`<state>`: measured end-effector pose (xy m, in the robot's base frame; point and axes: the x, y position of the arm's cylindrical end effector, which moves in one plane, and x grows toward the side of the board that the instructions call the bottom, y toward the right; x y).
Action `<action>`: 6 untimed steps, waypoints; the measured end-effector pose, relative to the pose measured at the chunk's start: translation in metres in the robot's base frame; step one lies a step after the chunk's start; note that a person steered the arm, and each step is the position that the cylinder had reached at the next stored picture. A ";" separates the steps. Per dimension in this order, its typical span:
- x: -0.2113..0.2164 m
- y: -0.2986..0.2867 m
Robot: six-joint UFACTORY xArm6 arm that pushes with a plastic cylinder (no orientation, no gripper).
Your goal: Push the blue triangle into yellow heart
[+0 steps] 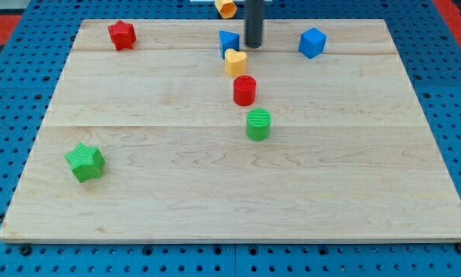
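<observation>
The blue triangle sits near the view's top centre of the wooden board. The yellow heart lies just below it and a little to the right, touching or nearly touching it. My tip is the lower end of the dark rod. It stands just right of the blue triangle and just above and right of the yellow heart, very close to both.
A red cylinder and a green cylinder lie below the heart. A blue cube sits at the top right, a red star at the top left, a green star at the lower left, an orange block at the top edge.
</observation>
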<state>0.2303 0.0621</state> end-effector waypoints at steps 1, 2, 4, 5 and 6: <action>-0.028 -0.026; 0.006 -0.054; 0.065 0.002; 0.143 0.039; 0.204 0.060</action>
